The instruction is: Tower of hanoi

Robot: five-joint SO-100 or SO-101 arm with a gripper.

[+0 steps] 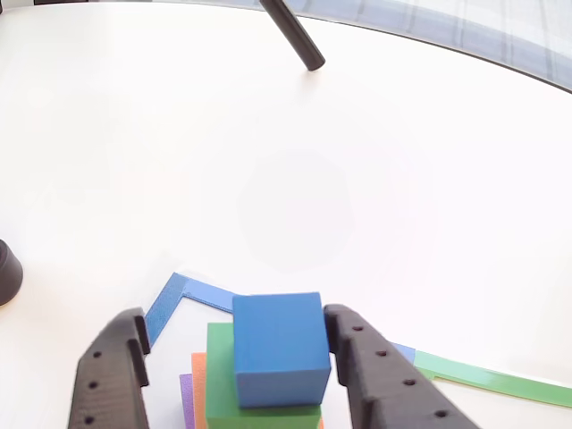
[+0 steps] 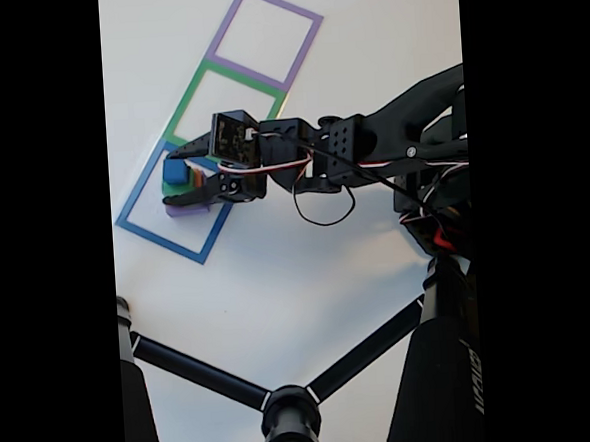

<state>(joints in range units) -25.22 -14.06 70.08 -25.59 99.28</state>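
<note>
In the other view, a dark round object (image 1: 7, 270) sits at the far left edge of the white desk (image 1: 295, 170). Moving right, the claw (image 1: 234, 368) comes up from the near edge with its two black fingers spread around the stack of blocks. The left finger (image 1: 112, 375) stands clear of the blocks with desk showing between, while the right finger (image 1: 371, 371) lies right against the side of the blue cube (image 1: 279, 347); so the claw is open and has hold of nothing that I can see. The blue cube sits on top of the green block (image 1: 222, 380), with an orange block (image 1: 198, 393) and a purple block (image 1: 186, 398) peeking out beneath at the left. A blue outline (image 1: 179, 299) runs behind the stack, and a green outline (image 1: 500, 382) stretches off to the right. A black rod (image 1: 295, 36) slants in at the far side.

In the fixed view, the stack sits inside the blue outline, the nearest of three taped squares, with the green next and a purple outline (image 2: 264, 38) farthest. The black arm (image 2: 370, 141) reaches in from the right.
</note>
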